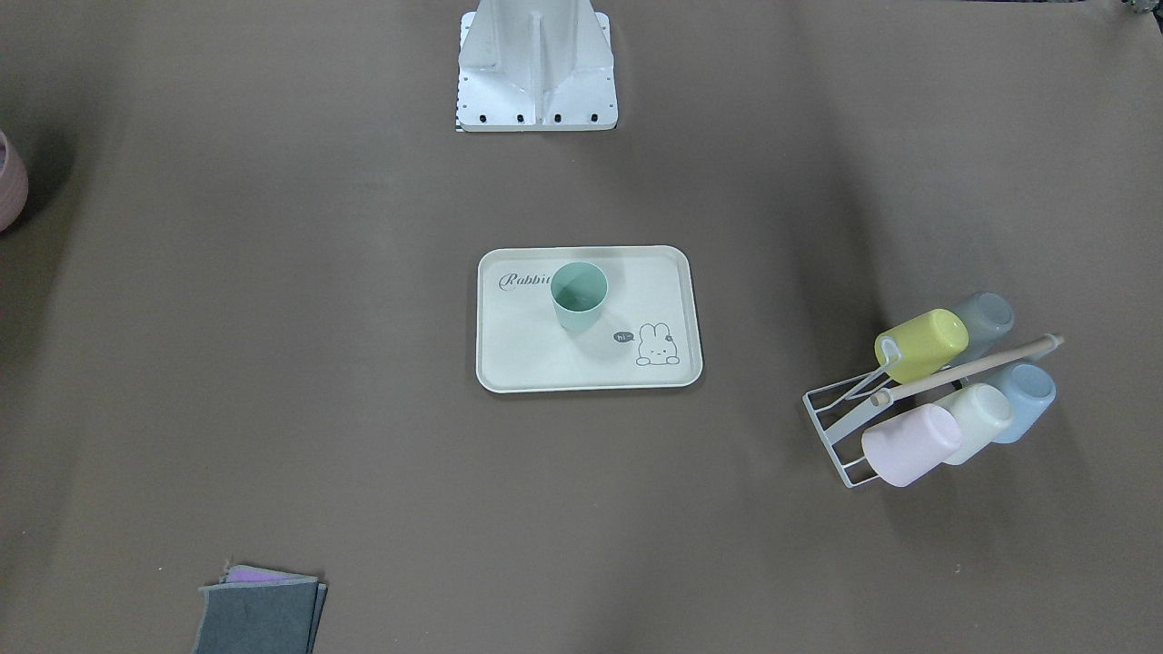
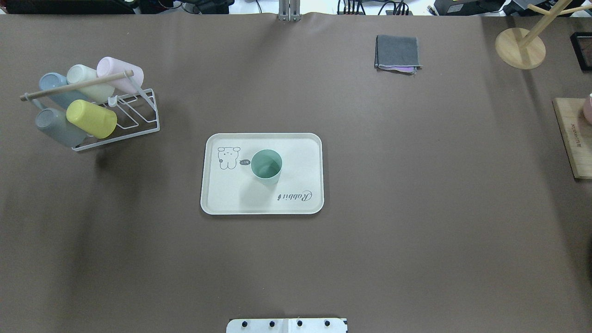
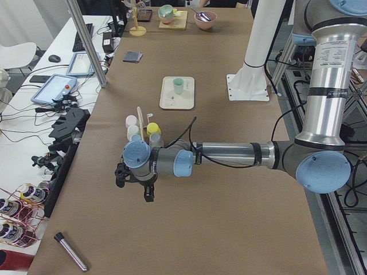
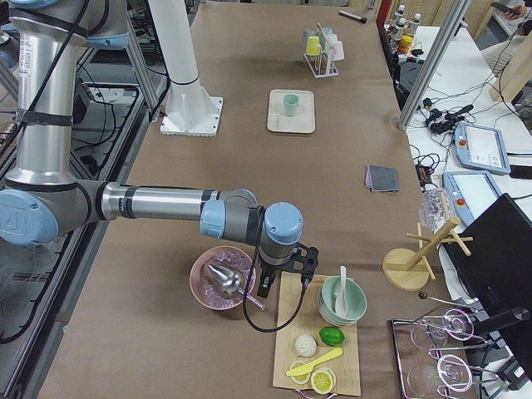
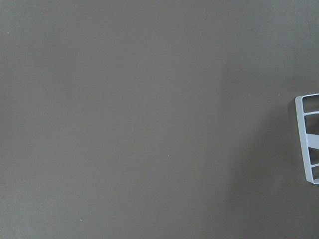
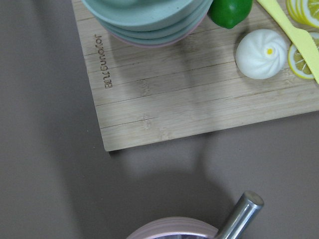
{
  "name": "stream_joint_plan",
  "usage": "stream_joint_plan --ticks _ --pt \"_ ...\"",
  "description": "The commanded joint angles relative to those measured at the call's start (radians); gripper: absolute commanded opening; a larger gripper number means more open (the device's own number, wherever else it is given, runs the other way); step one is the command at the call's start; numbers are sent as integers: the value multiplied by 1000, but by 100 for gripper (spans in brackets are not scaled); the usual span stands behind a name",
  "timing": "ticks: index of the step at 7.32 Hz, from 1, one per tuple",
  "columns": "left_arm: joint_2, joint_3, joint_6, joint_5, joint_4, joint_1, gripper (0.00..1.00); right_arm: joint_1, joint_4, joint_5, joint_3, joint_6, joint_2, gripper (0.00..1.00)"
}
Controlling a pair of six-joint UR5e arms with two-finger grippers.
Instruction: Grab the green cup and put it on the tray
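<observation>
The green cup (image 1: pixel 578 295) stands upright, open end up, on the cream tray (image 1: pixel 527 359) by its "Rabbit" script. The overhead view shows the cup (image 2: pixel 266 165) on the tray (image 2: pixel 222 196) at mid table. Neither gripper is near it. My left gripper (image 3: pixel 136 184) hangs over bare table beyond the cup rack, at the table's left end. My right gripper (image 4: pixel 281 283) hangs at the right end, between a pink bowl and a wooden board. Both are wide open. The wrist views show no fingers.
A white wire rack (image 2: pixel 138 118) at the left holds a yellow cup (image 2: pixel 91 119) and pink, pale and blue cups. A folded grey cloth (image 2: pixel 397 53) lies near the far edge, a little right of centre. A wooden board (image 2: pixel 573 138) with bowls and food, a wooden stand (image 2: pixel 520 46) and a pink bowl (image 4: pixel 220 278) sit at the right end.
</observation>
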Motion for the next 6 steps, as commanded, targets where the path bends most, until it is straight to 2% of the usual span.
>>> stream_joint_plan --ticks 1,6 --pt "1 -1 7 2 -5 -33 99 0 0 0 0 0 0 100" --pt "0 -11 7 2 -6 -38 99 0 0 0 1 2 1 100"
